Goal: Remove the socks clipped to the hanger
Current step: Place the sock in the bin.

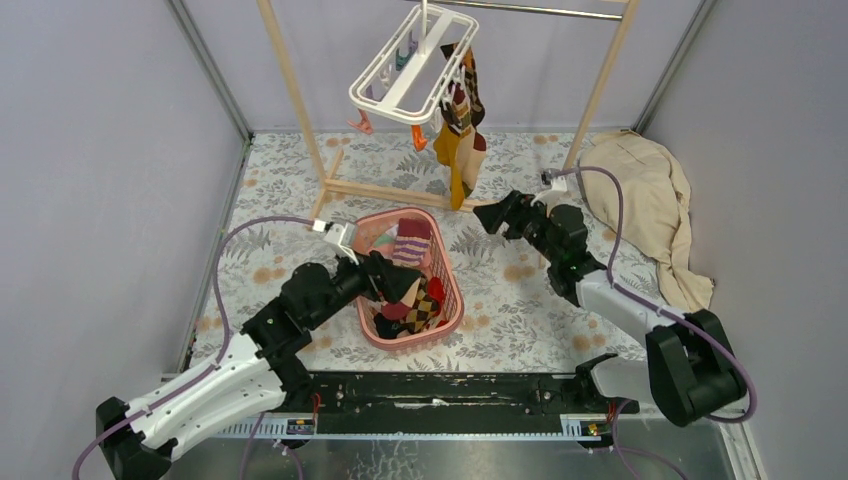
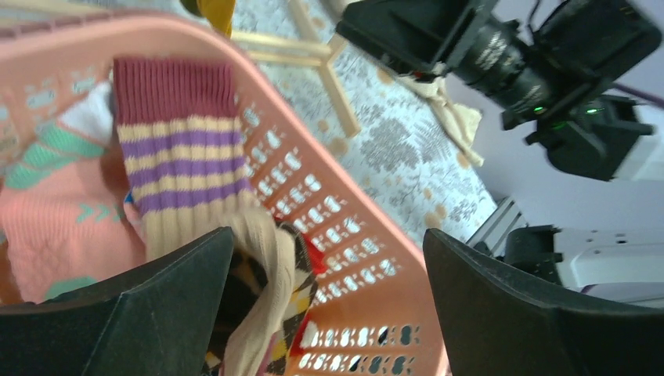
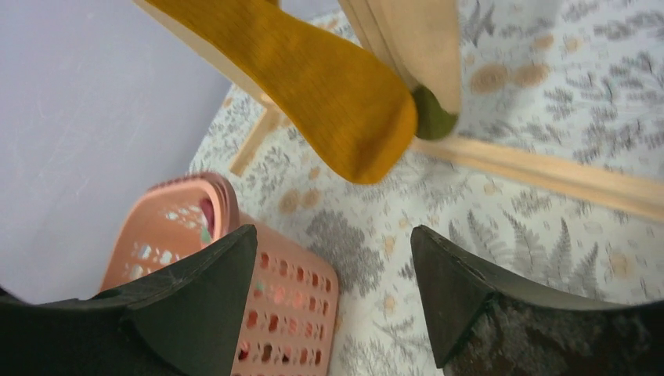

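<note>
Mustard knit sock [image 1: 461,160] dangles lengthwise, toe down, from the tilted white plastic oblong hanger [image 1: 410,65]; left claw [image 2: 327,243] spread wide over perforated pink basket [image 1: 455,295], right claw [image 3: 333,235] spread too, empty.

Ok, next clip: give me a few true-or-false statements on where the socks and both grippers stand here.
1. Socks hang clipped to the hanger. True.
2. The left gripper is shut on a sock. False: it is open over the basket.
3. A striped sock lies in the basket. True.
4. The right gripper grips the mustard sock. False: it is open, the sock apart from its fingers.
</note>
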{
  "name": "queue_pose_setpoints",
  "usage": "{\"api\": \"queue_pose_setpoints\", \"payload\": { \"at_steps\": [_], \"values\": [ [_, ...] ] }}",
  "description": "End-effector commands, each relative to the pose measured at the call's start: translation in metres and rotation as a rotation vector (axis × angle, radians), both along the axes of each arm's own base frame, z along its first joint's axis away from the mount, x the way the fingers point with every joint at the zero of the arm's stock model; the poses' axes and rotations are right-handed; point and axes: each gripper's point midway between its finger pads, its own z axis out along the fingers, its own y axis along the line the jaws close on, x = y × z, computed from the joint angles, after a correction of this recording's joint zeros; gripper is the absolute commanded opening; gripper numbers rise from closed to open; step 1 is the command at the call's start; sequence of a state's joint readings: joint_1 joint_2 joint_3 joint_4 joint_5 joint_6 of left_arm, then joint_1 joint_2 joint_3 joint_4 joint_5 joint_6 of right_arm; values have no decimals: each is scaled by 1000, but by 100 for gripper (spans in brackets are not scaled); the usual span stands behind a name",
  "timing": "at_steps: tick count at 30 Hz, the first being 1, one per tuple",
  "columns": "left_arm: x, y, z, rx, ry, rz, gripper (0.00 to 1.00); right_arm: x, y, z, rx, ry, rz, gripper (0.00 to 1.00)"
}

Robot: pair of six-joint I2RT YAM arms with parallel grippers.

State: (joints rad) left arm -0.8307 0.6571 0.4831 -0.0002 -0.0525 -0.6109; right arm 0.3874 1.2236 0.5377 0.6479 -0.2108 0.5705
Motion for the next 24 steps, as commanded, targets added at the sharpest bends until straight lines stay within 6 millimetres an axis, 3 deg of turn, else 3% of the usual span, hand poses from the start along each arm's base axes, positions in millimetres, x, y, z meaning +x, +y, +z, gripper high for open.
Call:
{"api": "queue_pose_setpoints", "payload": {
  "at_steps": [1,5,12,17,24],
  "values": [
    [2,2,46,-59,-105,11,99,26,16,75,73,-236,22,78],
    [2,-2,65,-95,-142,-5,99,33,31,96,103,-306,85,73],
    [22,6,96,-147,-224,100,99,36,63,126,117,-457,170,61],
    [39,19,95,-156,-261,222,99,36,102,129,30,-511,188,64],
    [42,34,89,-156,-291,290,99,41,142,129,-98,-554,128,68]
  ]
}}
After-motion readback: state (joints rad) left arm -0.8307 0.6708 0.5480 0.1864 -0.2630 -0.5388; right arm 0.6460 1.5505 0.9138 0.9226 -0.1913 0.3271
